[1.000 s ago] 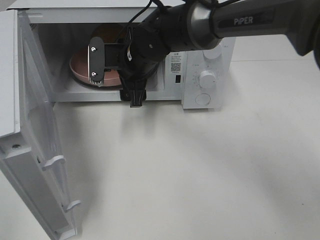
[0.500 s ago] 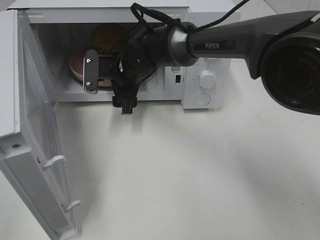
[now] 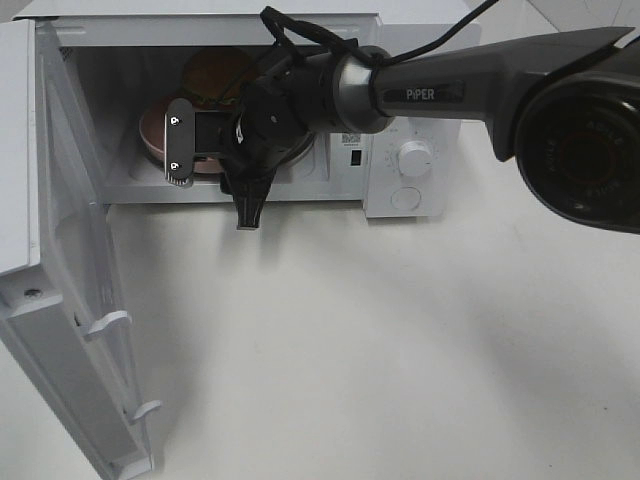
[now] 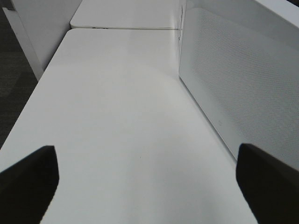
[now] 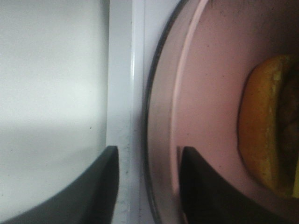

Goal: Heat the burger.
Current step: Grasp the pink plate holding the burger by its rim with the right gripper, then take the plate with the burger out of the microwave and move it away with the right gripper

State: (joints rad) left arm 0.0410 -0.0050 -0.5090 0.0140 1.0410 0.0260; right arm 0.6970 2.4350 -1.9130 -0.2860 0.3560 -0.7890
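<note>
White bench (image 3: 350, 340), bare and matte. Microwave (image 3: 415, 110) at far edge, door (image 3: 60, 300) swung open at left. Burger (image 3: 215, 72) inside on pink plate (image 3: 150, 135). Right pincer (image 5: 147, 186) half spread, straddling plate rim, not clamped. "PiPER" printed on arm (image 3: 450, 85). Left pincer (image 4: 145, 182) spread wide over bench.

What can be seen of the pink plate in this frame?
The pink plate is round, smooth and matte pink with a raised rim. It lies flat inside the open microwave, with the burger resting on it. The right gripper straddles its near rim, one finger outside and one over the plate. The arm hides much of it from above.
</note>
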